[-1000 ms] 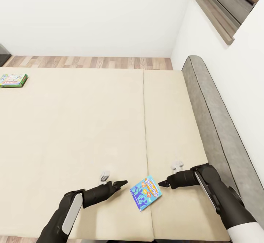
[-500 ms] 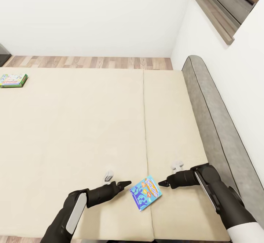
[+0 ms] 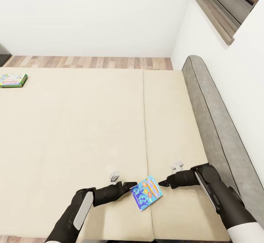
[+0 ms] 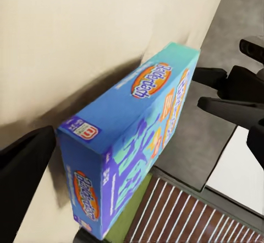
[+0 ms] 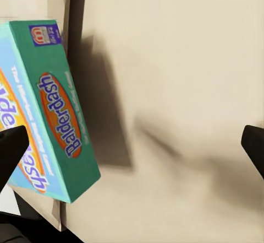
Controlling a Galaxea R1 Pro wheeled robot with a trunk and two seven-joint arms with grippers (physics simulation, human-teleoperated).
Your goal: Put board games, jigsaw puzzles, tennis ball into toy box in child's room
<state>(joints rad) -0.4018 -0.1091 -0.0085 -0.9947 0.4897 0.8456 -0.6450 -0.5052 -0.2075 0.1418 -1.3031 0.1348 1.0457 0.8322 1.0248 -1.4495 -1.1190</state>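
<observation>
**A:** Since the blue game box (image 3: 146,192) lies flat near the front edge of the bed (image 3: 73,125), across the seam between the two mattress halves, which hand takes it?

**B:** Maybe both. The left hand (image 3: 132,185) is at the box's left end, touching it or nearly so, and the right hand (image 3: 161,183) sits just off its far right corner. The box lies between them.

**A:** Are the fingers spread?

**B:** On the right, yes: in the right wrist view one dark fingertip (image 5: 11,155) overlaps the box's printed face and the other (image 5: 254,149) is well apart from it, with bare mattress between. On the left I cannot tell; the left wrist view shows one dark finger (image 4: 25,179) beside the box's short end and not its partner.

**A:** How will it handle?

**B:** I judge it a stiff, light cardboard box with a smooth printed skin, so likely slippery. It lies flat on a soft mattress, which gives little room under it. I'd pinch across the thin side walls, or press the two ends between both hands.

**A:** And the other game?

**B:** A green-edged box (image 3: 13,80) lies by the bed's far left corner, well apart.
</observation>
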